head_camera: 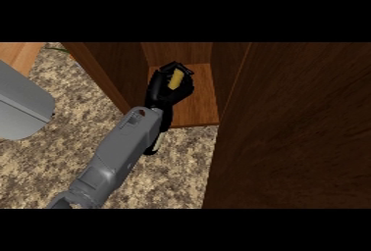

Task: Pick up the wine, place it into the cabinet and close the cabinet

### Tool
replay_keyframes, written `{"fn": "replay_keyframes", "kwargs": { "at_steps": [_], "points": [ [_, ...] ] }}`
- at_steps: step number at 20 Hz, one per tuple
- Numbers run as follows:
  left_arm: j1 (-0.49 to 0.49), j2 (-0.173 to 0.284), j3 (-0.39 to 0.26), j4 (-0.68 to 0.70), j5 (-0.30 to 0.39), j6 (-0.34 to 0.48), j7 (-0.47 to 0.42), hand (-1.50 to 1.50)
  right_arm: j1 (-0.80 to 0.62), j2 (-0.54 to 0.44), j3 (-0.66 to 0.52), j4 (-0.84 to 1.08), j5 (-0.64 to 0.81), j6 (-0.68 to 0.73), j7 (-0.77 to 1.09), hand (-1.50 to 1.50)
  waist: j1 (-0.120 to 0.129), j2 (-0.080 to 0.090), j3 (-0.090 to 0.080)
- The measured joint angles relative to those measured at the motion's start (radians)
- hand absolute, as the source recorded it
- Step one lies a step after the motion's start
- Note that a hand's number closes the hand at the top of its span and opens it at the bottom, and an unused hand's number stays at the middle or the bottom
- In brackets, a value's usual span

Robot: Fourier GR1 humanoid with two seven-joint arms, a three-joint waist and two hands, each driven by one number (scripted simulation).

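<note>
Wine bottle (pixel 175 78), yellow showing between my left hand's (pixel 167 88) curled fingers, sits just in front of the open cabinet. I'd lower it upright, well inside, then uncurl and withdraw clear of the door (pixel 297 127).

Speckled beige granite counter (pixel 43 162) filling the lower left, smooth grey object at its left edge, light wooden surface (pixel 18 54) in the top left corner, warm even light overall

Grey forearm (pixel 119 152), black hand (pixel 165 90)
</note>
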Motion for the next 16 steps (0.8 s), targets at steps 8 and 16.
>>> {"fn": "replay_keyframes", "kwargs": {
  "at_steps": [8, 16],
  "points": [
    [-0.078, 0.004, 0.069, 0.140, 0.058, 0.005, -0.034, 1.50, 0.019, 0.007, 0.010, 0.005, -0.010, 0.019, -0.039, -1.50, -0.019, 0.009, 0.000],
    [-0.138, 0.020, 0.116, 0.245, 0.064, 0.020, -0.070, 1.50, 0.050, 0.011, 0.014, 0.009, -0.019, 0.036, -0.083, -1.50, -0.031, 0.016, 0.000]
  ]
}}
